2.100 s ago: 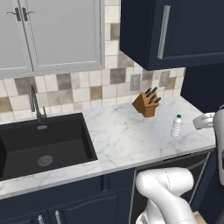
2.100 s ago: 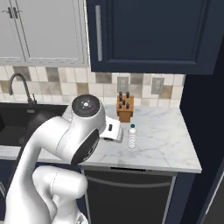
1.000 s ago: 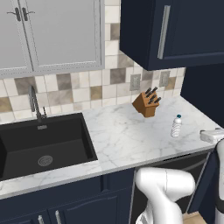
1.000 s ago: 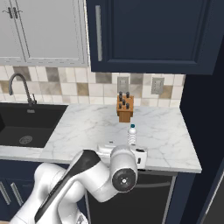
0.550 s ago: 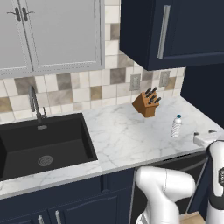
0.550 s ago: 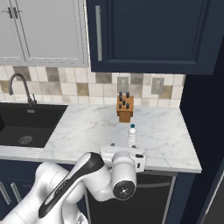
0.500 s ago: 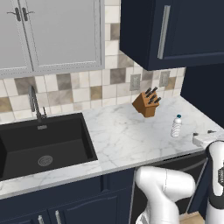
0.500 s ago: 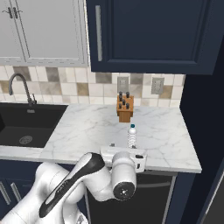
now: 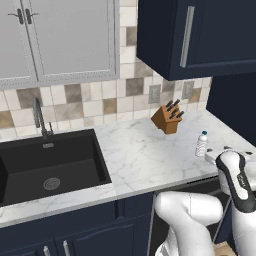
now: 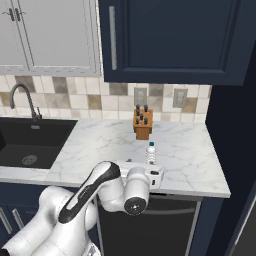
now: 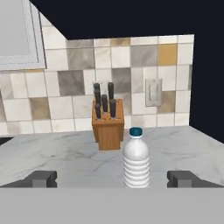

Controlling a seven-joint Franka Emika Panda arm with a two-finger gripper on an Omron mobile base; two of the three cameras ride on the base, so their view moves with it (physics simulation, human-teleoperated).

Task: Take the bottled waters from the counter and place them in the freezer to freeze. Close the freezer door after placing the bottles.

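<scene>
A: While the left base view is up, where's the clear ribbed bottle (image 9: 201, 145)?
B: Upright on the counter (image 9: 145, 155), right end, near the front edge. Knife block (image 9: 167, 118) stands behind it by the tiles, well apart. Sink (image 9: 50, 167) far left.

A: Right base view?
B: Bottle (image 10: 150, 153) stands just beyond the gripper (image 10: 148, 173); knife block (image 10: 142, 124) behind it.

A: Hand view?
B: Bottle (image 11: 136, 158) right of centre between the two fingertips (image 11: 42, 179), which are spread wide, touching nothing. Wall outlet (image 11: 153, 92) right of the knife block (image 11: 107, 122). Nothing between gripper and bottle.
</scene>
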